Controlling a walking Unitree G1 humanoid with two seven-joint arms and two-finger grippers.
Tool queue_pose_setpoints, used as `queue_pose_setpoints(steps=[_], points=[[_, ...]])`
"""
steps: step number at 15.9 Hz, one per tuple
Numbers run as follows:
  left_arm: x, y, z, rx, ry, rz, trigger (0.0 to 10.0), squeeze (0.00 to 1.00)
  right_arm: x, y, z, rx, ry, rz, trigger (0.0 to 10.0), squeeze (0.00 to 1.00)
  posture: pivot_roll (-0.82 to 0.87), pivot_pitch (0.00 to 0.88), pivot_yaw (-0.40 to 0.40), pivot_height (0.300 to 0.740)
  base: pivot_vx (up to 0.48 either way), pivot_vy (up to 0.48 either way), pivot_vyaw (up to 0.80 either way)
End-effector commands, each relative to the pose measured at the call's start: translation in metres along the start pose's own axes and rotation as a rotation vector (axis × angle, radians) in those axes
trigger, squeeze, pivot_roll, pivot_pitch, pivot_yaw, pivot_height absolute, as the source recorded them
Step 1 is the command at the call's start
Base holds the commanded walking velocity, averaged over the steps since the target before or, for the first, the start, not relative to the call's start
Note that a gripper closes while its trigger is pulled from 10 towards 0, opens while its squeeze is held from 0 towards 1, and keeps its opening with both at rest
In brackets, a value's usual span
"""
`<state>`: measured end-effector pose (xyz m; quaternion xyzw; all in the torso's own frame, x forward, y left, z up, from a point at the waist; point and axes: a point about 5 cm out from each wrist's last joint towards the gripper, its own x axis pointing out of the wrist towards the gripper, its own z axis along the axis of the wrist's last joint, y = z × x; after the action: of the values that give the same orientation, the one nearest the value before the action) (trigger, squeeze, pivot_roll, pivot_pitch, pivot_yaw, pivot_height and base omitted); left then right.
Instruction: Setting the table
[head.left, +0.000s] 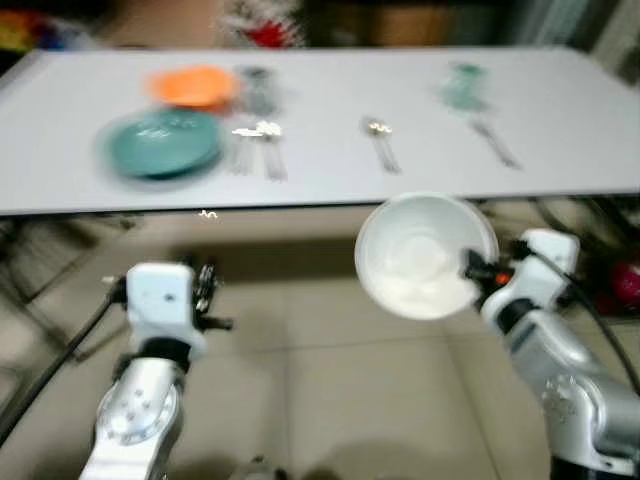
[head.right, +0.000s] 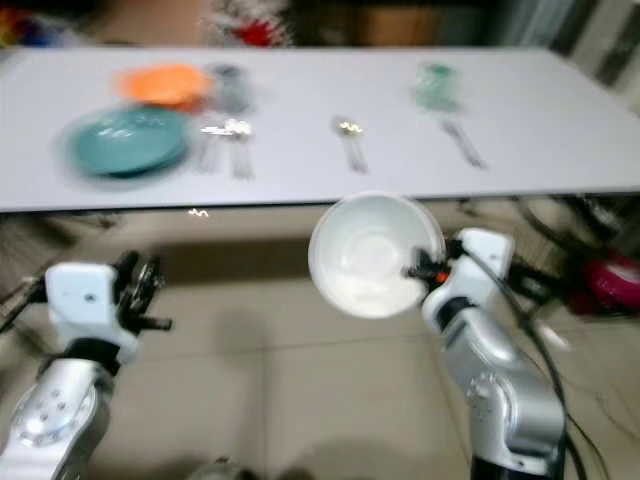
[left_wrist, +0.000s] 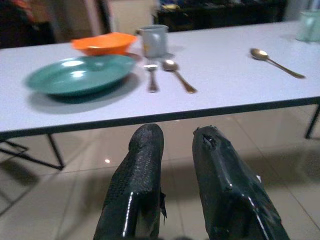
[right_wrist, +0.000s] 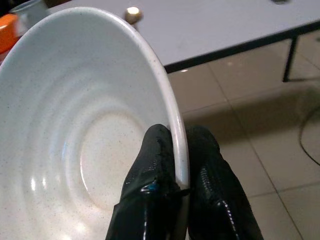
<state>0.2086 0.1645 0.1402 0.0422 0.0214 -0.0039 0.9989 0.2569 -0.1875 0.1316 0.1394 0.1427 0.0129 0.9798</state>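
My right gripper (head.left: 472, 270) is shut on the rim of a white bowl (head.left: 418, 255), held tilted in front of the table's near edge; one finger (right_wrist: 152, 165) is inside the rim and one outside. My left gripper (left_wrist: 177, 137) is held level, above table height, before the white table (head.left: 330, 185), fingers slightly apart with nothing between them. On the table's left stand a teal plate (head.left: 162, 143), an orange bowl (head.left: 192, 86) and a grey mug (left_wrist: 153, 40), with a fork and spoon (left_wrist: 162, 75) beside the plate. Another spoon (head.left: 380, 140) lies mid-table; a fork (head.left: 495, 142) and pale green cup (head.left: 462, 85) sit to the right.
The eye views are blurred. Tiled floor (head.left: 320, 380) lies between me and the table. Black table legs (left_wrist: 30, 155) stand under the left side. A red object (head.left: 626, 284) and dark cables sit on the floor at the right.
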Motion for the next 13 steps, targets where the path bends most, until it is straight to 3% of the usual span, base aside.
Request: queue_pose_setpoints(steps=[1, 7, 13], points=[[0.001, -0.005, 0.004, -0.012, -0.021, -0.016, 10.0, 0.00, -0.003, -0.007, 0.010, -0.015, -0.050, -0.032, 10.0, 0.00, -0.06, 0.049, 0.020, 0.740, 0.345, 0.000, -0.78], [0.004, -0.007, 0.006, -0.015, -0.035, -0.028, 10.0, 0.00, -0.002, -0.005, 0.015, 0.016, -0.077, -0.016, 10.0, 0.00, -0.06, 0.049, 0.030, 0.740, 0.342, 0.000, -0.11], [0.010, -0.005, 0.013, -0.012, -0.060, -0.022, 10.0, 0.00, 0.007, 0.008, 0.038, 0.037, -0.169, 0.060, 10.0, 0.00, -0.07, 0.047, 0.027, 0.740, 0.358, 0.000, 0.00]])
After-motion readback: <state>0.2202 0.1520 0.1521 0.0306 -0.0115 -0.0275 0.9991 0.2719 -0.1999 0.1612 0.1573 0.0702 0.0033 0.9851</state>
